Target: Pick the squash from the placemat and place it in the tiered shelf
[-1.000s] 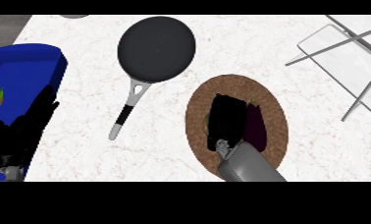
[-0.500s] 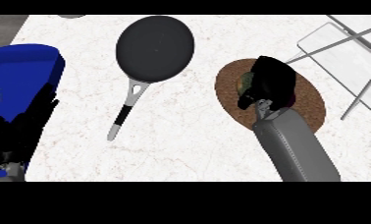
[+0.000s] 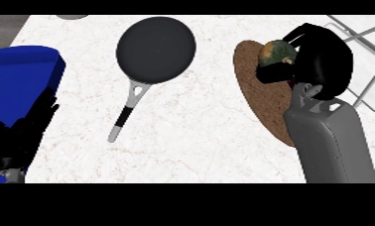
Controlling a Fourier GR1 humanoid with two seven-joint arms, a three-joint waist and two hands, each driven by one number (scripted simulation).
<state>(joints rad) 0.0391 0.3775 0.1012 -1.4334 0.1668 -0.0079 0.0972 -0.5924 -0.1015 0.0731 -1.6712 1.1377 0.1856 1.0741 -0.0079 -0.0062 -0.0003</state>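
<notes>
I see my right hand [image 3: 326, 64] curled round the squash [image 3: 277, 51], over the placemat [image 3: 256, 96]; white marbled counter [image 3: 205, 136], pan [image 3: 155, 49] well apart.

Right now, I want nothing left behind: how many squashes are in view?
1: the squash, held by the right hand at the placemat's far end. The hand and forearm hide part of the placemat.

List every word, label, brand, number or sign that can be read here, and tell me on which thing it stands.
None: no readable text shows anywhere.
The black round frying pan, the brown round placemat, the green-brown squash held in the right hand, the blue object at the left edge and the grey wire shelf show no letters, numbers or signs.
</notes>
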